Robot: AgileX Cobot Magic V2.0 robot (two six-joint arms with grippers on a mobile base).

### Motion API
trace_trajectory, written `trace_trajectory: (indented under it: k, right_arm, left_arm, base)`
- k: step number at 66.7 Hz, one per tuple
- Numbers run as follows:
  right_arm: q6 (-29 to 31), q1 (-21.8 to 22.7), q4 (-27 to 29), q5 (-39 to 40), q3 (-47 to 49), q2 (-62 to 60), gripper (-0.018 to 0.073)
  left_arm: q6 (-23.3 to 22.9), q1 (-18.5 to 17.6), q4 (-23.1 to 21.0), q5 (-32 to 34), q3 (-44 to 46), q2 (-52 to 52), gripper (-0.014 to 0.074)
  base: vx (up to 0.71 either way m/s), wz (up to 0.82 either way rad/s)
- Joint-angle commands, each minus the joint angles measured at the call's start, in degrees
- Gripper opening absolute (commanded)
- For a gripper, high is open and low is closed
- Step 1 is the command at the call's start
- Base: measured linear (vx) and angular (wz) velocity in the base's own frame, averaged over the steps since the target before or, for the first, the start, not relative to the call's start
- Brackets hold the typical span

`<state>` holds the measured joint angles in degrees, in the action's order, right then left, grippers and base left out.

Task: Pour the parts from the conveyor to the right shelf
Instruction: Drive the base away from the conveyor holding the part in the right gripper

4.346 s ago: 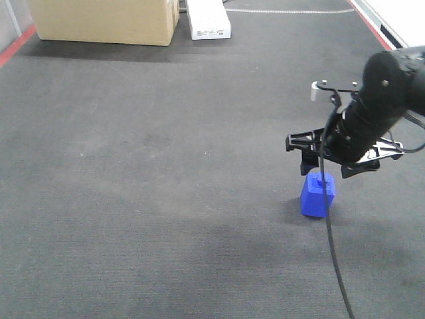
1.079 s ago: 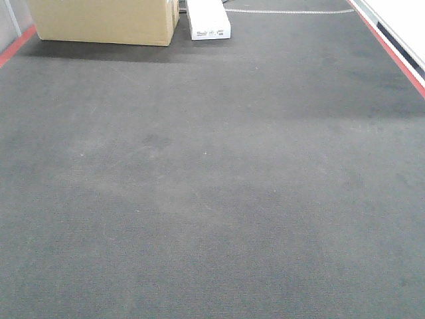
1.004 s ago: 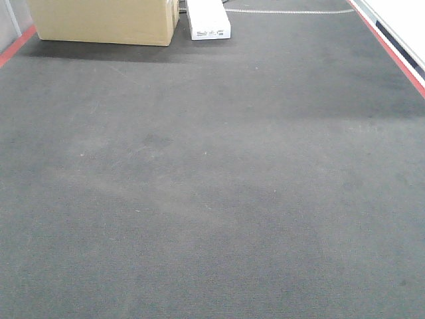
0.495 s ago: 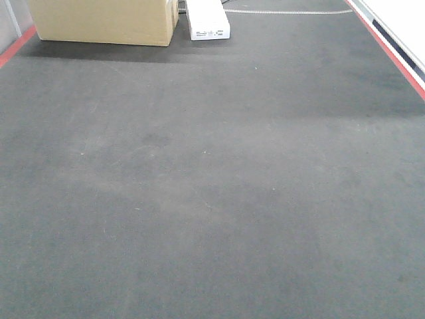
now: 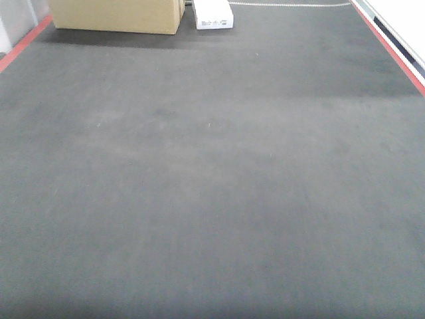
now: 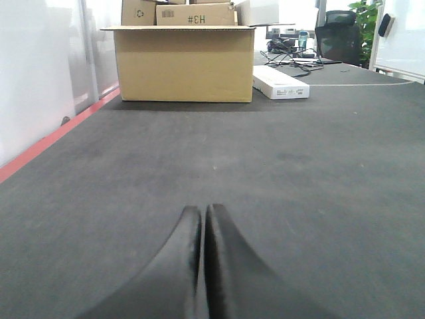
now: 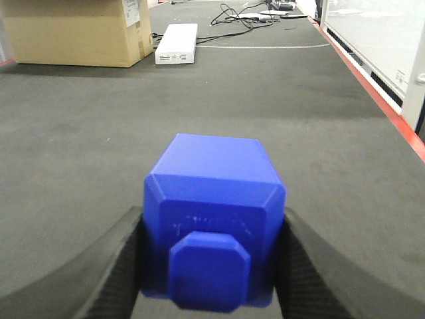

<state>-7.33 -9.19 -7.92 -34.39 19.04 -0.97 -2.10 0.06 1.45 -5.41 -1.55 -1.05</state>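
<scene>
Jaws, right gripper (image 7: 214, 222): clamped on the blue block (image 7: 209, 173), with one dark curved finger (image 7: 116, 266) pressed against each side face.
Jaws, left gripper (image 6: 201, 212): together, inner edges touching along their length, nothing between them.
Blue block: held in the right gripper, round stud turned toward the wrist camera, flat face pointing away down the belt. Its underside is clear of the belt.
Conveyor (image 5: 212, 173): dark grey matte belt filling the front view, with faint pale scuffs near the middle.
Red strips (image 5: 20, 50): one runs along each long edge of the belt; the right-hand one borders a white panel.
Left gripper position: well above the belt, near the left red strip, pointing toward the far end.
Cardboard box (image 6: 182, 63): open-topped, standing on the far end of the belt, left of centre.
White flat box (image 7: 176, 43): just beside the cardboard box, on its right.
Cables (image 7: 239, 20): loose black and pale leads lying past the white flat box.
</scene>
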Motion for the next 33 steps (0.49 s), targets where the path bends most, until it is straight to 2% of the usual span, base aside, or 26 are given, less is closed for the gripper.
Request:
trace_trajectory:
  k: [1, 33]
  right_arm:
    - [0.6, 0.1, -0.8, 5.1, 1.5, -0.2, -0.0004]
    - [0.6, 0.1, -0.8, 5.1, 1.5, -0.2, -0.0004]
  left_arm:
    - [-0.4, -0.2, -0.4, 4.1, 1.4, -0.3, -0.0006]
    - [-0.4, -0.2, -0.4, 4.1, 1.4, -0.3, -0.0006]
  base:
    - [-0.31, 0.04]
    - [-0.41, -0.03]
